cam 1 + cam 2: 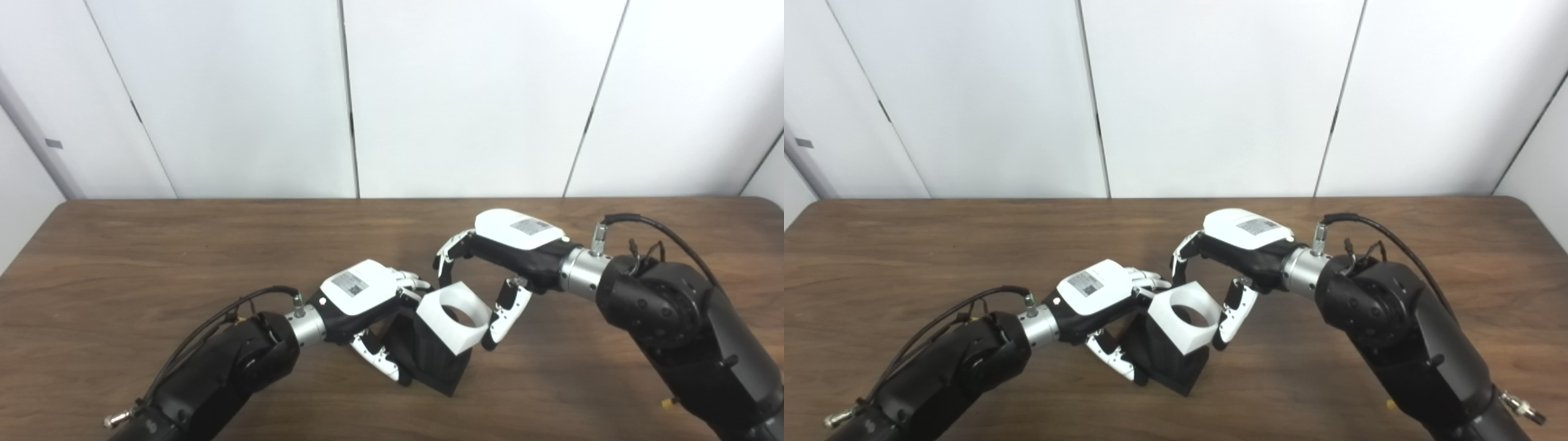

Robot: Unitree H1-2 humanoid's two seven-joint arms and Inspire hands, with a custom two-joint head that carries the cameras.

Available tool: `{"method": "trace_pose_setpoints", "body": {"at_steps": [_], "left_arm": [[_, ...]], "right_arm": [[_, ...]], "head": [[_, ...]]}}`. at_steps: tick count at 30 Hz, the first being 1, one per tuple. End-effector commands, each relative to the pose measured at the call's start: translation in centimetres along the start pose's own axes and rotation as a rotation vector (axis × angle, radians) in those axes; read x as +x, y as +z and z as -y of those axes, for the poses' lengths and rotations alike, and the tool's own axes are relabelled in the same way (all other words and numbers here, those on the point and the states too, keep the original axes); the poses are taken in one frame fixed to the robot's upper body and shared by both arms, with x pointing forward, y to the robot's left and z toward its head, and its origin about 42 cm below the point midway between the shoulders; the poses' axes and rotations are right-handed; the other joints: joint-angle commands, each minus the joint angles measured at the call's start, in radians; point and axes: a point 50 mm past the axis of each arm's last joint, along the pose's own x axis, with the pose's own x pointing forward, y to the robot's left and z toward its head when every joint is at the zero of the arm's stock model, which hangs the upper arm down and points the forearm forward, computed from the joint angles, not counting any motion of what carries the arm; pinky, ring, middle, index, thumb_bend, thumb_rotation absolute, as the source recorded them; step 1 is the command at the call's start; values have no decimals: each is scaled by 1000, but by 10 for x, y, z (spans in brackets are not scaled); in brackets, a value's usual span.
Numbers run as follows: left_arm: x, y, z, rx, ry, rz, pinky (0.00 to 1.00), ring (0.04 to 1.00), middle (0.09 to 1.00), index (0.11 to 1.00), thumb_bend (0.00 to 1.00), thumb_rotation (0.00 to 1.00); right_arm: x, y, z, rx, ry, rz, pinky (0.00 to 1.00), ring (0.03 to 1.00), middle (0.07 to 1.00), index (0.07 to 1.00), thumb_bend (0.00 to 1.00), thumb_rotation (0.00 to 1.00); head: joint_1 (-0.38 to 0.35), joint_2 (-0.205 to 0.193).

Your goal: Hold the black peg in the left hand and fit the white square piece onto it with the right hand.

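The black peg (438, 364) is a dark block standing tilted on the table in front of me. My left hand (367, 300) is shut on it from the left, with fingers behind it and the thumb in front. The white square piece (441, 331), with a round hole in it, sits on the top of the peg. My right hand (505, 245) arches over the piece from the right. Its thumb (502, 315) rests against the piece's right edge, and its fingers (446, 254) hang apart above the far edge.
The brown wooden table (184, 257) reaches to a white panelled wall at the back. Both black forearms come in low from the bottom corners, with cables at the wrists.
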Motion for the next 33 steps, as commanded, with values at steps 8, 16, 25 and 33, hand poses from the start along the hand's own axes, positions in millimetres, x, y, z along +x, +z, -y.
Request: {"method": "trace_pose_setpoints", "body": {"at_steps": [8,16,25,33], "left_arm": [[-3,13,39,21,-186,-4,827,881,876,493,520,79],[-1,15,38,35,-200,-4,817,877,880,493,520,81],[-1,18,37,35,-195,0,817,874,877,493,520,81],[1,17,38,28,-196,2,820,870,883,493,520,80]], "right_arm": [[6,6,9,-12,-40,28,752,824,766,478,521,129],[16,10,4,-18,-20,32,752,820,770,479,522,129],[27,19,-4,-24,25,72,763,818,767,478,522,131],[33,29,-8,-56,56,102,773,818,764,479,522,134]], "head": [[10,7],[13,12],[15,20],[18,24]]}}
